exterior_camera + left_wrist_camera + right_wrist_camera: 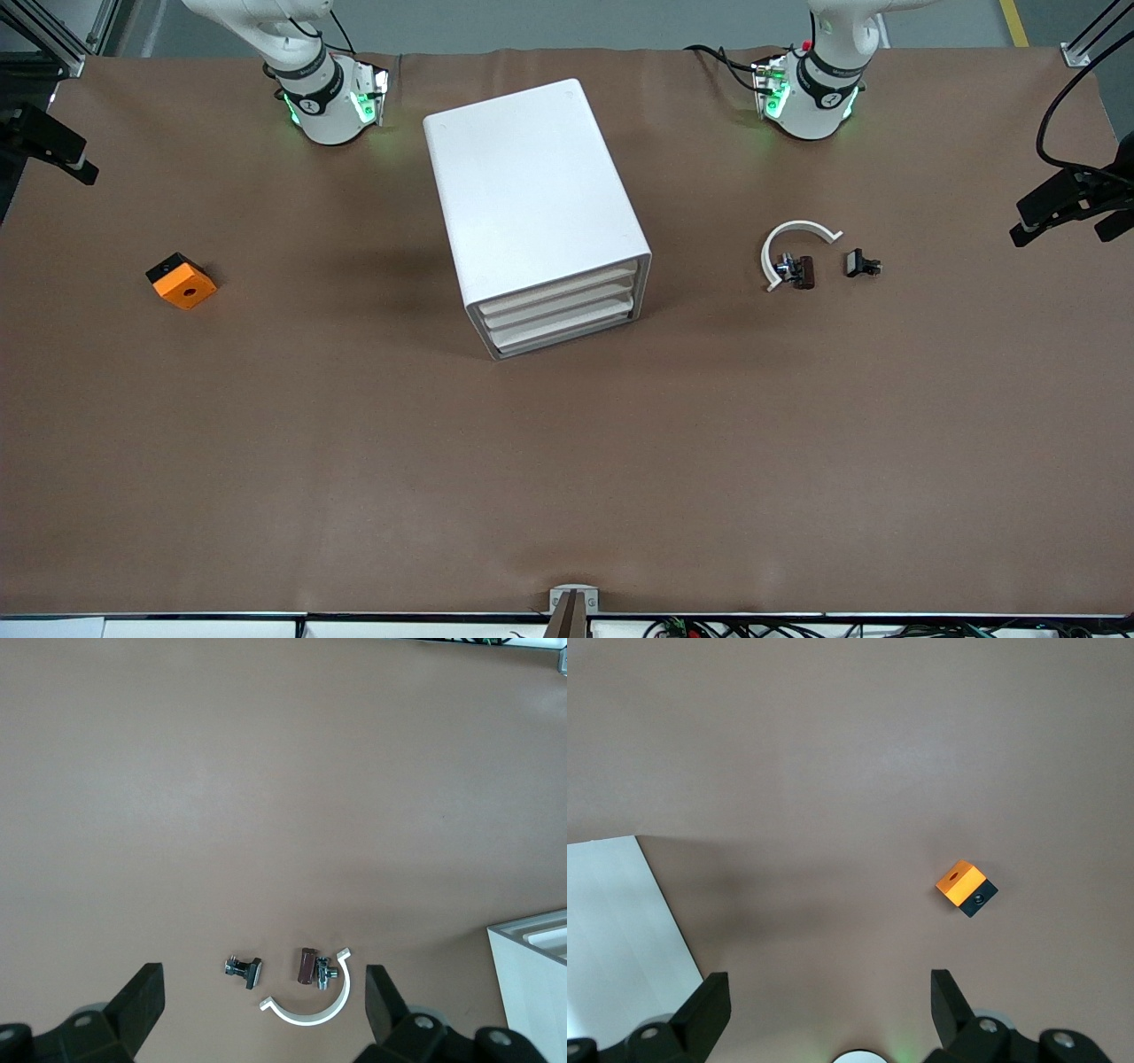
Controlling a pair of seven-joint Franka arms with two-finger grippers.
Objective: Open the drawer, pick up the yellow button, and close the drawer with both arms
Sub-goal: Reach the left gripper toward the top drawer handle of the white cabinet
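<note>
The white rounded cabinet (532,204) stands mid-table with its three drawers (558,312) all shut, their fronts toward the front camera. A corner of the cabinet shows in the left wrist view (536,974) and in the right wrist view (616,939). The button is hidden. In the front view the two arms' bases show, at the table's robot edge; both grippers show at the sides of that view. My left gripper (263,1010) is open, high over the small black clips. My right gripper (828,1010) is open, high over bare table beside the cabinet.
An orange square block with a centre hole (181,281) lies toward the right arm's end; it also shows in the right wrist view (966,887). Two small black clips (862,264) and a white curved band (791,244) lie toward the left arm's end, also in the left wrist view (310,1005).
</note>
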